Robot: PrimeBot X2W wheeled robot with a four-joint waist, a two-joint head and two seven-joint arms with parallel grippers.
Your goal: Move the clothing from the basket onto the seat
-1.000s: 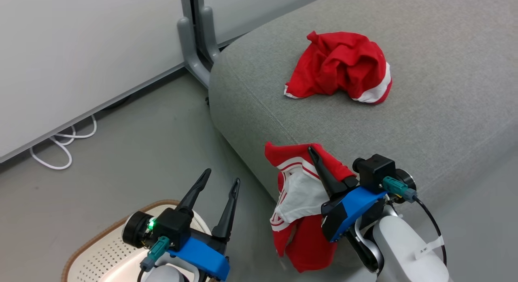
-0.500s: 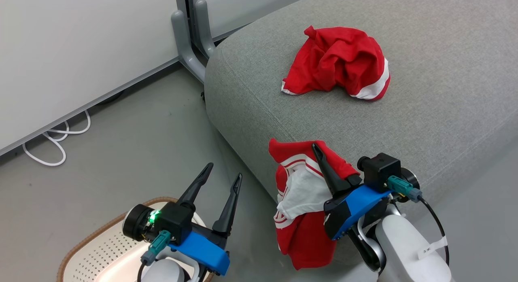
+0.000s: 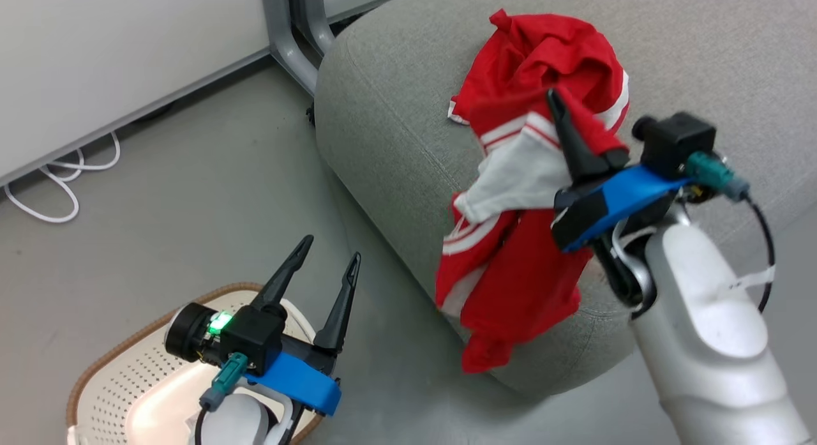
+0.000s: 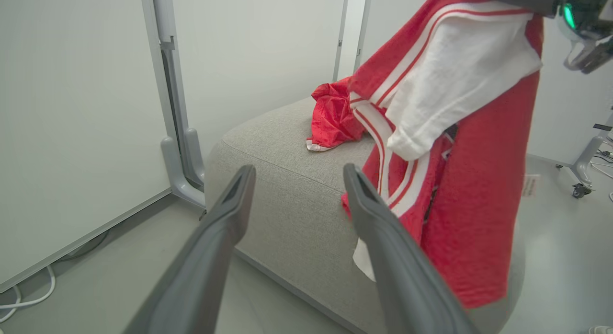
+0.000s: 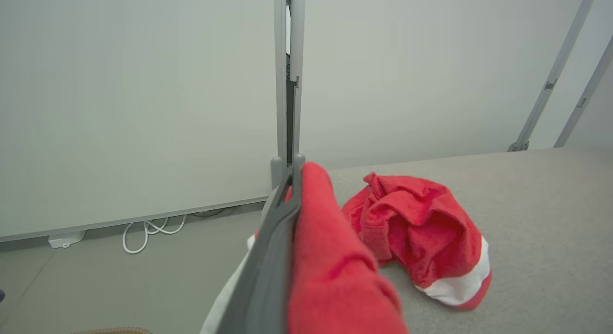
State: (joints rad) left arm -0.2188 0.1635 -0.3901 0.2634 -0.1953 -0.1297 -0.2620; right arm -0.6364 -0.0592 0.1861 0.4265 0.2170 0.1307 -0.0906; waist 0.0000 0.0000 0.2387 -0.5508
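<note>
Clothing (image 3: 510,272), red with white stripes, is hanging from the right gripper (image 3: 554,101), whose two fingers are pinching tight on the cloth. It is dangling in front of the near corner of the grey seat (image 3: 383,113). A second red garment (image 3: 549,49) is lying bunched up on the seat, just behind it. The left gripper (image 3: 332,248) is hovering wide open with nothing in it, low on the left, over the white basket (image 3: 121,381) sitting on the floor (image 3: 191,177). White cables (image 3: 44,189) are lying by the wall (image 3: 96,49), far left.
</note>
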